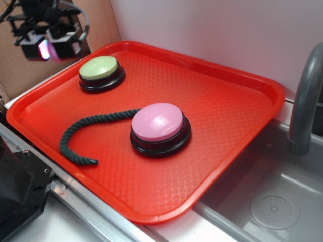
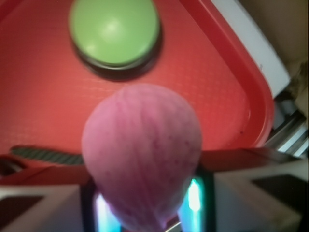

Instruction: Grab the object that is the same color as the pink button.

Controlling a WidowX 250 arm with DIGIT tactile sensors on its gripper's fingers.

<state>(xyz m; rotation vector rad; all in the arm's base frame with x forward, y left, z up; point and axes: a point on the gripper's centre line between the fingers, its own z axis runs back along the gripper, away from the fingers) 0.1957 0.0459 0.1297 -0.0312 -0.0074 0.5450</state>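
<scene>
A pink bulb-like object fills the near part of the wrist view, a blurred, streaked pink shape sitting directly in front of the camera between the gripper's (image 2: 143,198) pads, whose glowing cyan-white faces show just beside its lower left and right edges. The jaws stand only as far apart as the object is wide and are clamped on it. In the exterior view the gripper (image 1: 49,48) hangs in the air at the upper left, above the far left corner of the red tray (image 1: 227,146), well clear of its surface, and a sliver of pink (image 1: 44,49) shows between the two black-and-white finger blocks.

Below and beyond the held object, the wrist view shows the tray's patterned floor (image 2: 38,96), a short length of dark twisted rope (image 2: 46,155) at the lower left, and the green-topped button (image 2: 114,31) on its black base farther off.

From the outside camera, nearest on the tray lies the dark rope (image 1: 81,138), curved like a hook with one end just beside the pink button (image 1: 159,128). That wide pink dome sits on a black base near the tray's middle. Farther back, near the left corner, is the smaller pale green button (image 1: 101,73), close under the gripper. To the right of the tray a grey sink basin (image 1: 272,201) and a grey faucet (image 1: 305,101) are visible.
</scene>
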